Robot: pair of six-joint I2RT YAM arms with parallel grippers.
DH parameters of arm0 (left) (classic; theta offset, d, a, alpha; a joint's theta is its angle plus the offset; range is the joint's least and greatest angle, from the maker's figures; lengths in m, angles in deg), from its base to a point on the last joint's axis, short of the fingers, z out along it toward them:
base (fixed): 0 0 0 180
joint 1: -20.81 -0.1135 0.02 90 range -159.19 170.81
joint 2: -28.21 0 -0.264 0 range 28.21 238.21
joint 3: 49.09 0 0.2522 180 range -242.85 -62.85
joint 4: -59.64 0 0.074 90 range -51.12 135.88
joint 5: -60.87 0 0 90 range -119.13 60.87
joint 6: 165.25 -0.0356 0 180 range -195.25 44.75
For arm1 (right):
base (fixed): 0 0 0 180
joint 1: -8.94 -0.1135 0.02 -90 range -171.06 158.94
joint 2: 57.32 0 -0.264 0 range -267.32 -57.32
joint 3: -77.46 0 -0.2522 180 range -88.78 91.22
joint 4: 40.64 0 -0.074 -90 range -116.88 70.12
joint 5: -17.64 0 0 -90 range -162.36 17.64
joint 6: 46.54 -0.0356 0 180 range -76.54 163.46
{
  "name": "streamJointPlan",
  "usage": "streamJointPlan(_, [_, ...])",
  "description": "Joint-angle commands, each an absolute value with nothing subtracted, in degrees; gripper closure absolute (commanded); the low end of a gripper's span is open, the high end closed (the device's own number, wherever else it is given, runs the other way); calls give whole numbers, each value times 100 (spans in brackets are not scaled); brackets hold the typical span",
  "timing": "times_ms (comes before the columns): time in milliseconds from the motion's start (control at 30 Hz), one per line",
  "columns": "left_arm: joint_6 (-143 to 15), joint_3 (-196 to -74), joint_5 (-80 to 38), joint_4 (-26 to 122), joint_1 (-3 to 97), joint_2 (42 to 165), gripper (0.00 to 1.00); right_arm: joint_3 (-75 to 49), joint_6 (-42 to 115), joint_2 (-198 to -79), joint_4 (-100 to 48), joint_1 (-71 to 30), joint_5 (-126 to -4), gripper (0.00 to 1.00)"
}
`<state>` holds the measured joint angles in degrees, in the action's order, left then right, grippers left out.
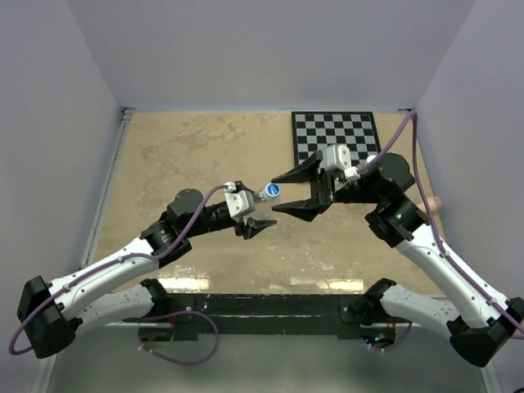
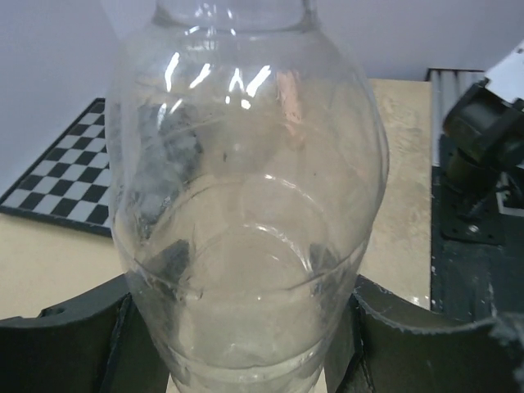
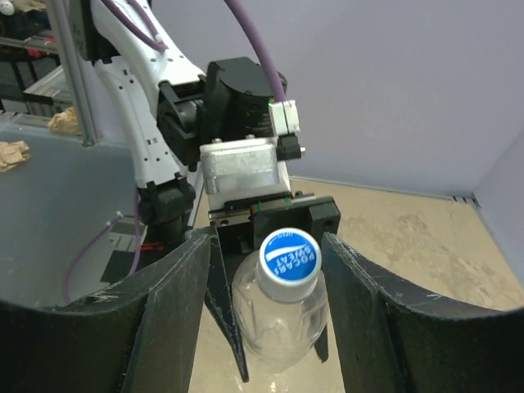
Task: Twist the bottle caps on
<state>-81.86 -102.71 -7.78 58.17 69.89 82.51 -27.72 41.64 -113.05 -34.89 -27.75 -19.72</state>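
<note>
Table (image 1: 164,155) under bottle (image 3: 282,327) with blue cap (image 3: 288,260)

- Soft, even overhead light bathes the tabletop (image 1: 205,155); shadows stay faint.
- White glare streaks the clear bottle (image 2: 246,246), slightly blurred at close range.

clear bottle (image 3: 282,332): 1 | blue cap (image 3: 288,264): 1 | checkerboard (image 1: 336,135): 1 | tools: 2, left tool (image 1: 255,207), right tool (image 1: 277,194)

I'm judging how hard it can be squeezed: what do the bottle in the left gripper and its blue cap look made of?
Bottle: clear, glossy plastic, probably; the background shows through it and bright highlights streak its wall. Blue cap: opaque plastic, likely; smooth, with a printed top and a white rim.
</note>
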Motion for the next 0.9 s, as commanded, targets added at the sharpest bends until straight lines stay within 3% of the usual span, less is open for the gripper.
streamJointPlan(0, [-8123,-10583,523,5915,6889,8411,100,-2445,4505,-11260,-3698,-2753,-1269,41])
streamJointPlan(167, [-8175,-10794,1059,5923,6880,8639,100,-2365,4619,-11383,-3567,-2754,-926,48])
streamJointPlan(500, [-8219,-10935,1394,5950,6880,8771,100,-2321,4742,-11489,-3400,-2754,-618,52])
streamJointPlan(633, [-8219,-10961,1464,5924,6889,8798,100,-2304,4768,-11498,-3373,-2745,-556,59])
streamJointPlan(733, [-8237,-10970,1526,5897,6880,8815,100,-2295,4768,-11489,-3382,-2754,-478,73])
streamJointPlan(833, [-8219,-10987,1517,5889,6880,8824,100,-2277,4768,-11524,-3356,-2736,-494,100])
streamJointPlan(867, [-8228,-10987,1439,5888,6880,8824,100,-2277,4760,-11524,-3329,-2753,-556,100])
